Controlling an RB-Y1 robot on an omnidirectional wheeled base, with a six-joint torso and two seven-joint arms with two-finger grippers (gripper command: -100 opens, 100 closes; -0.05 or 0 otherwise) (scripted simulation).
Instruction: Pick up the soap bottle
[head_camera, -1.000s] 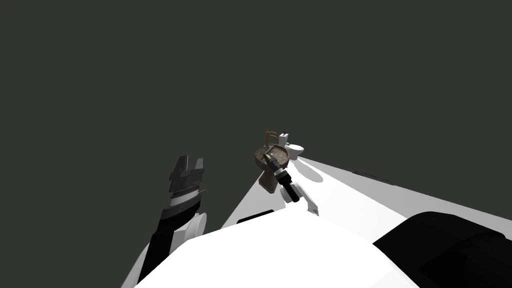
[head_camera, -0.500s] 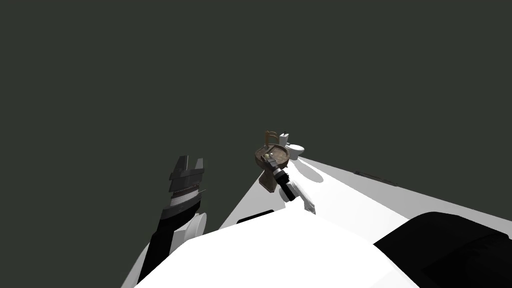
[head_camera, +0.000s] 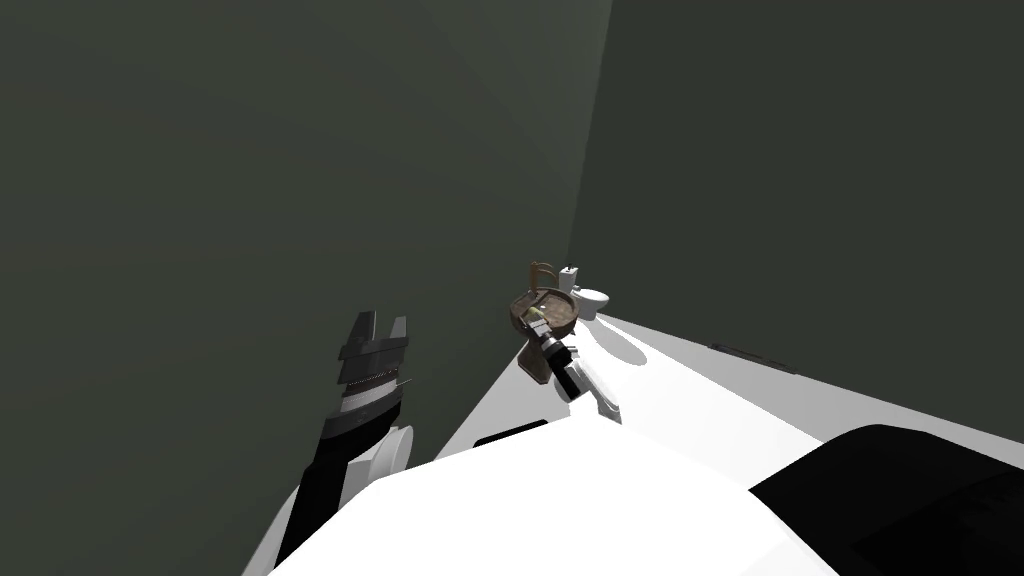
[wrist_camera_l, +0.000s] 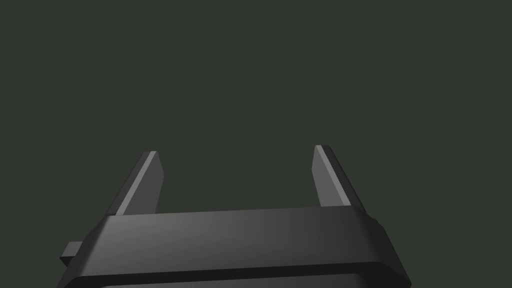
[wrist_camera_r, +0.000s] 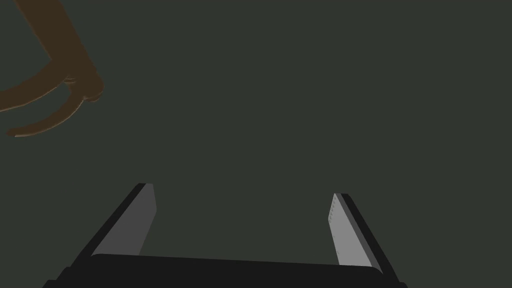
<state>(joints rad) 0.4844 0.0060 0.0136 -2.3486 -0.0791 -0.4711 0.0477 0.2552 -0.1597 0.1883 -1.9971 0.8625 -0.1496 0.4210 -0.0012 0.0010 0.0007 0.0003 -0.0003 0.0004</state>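
– Where's the soap bottle?
– Too small to make out. My guess is somewhere on the brown pedestal sink (head_camera: 566, 308).
– Which arm is nearer?
– The right. The right gripper (wrist_camera_r: 241, 190) hovers at the basin, blades spread wide, holding nothing, with the wooden chair's back off beyond one blade.
– And the left gripper (wrist_camera_l: 236, 150)?
– Spread too, empty, well apart by the wall (head_camera: 200, 200).

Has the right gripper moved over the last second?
Yes. The right gripper has edged leftward, farther over the brown sink, which stayed put in the head view.
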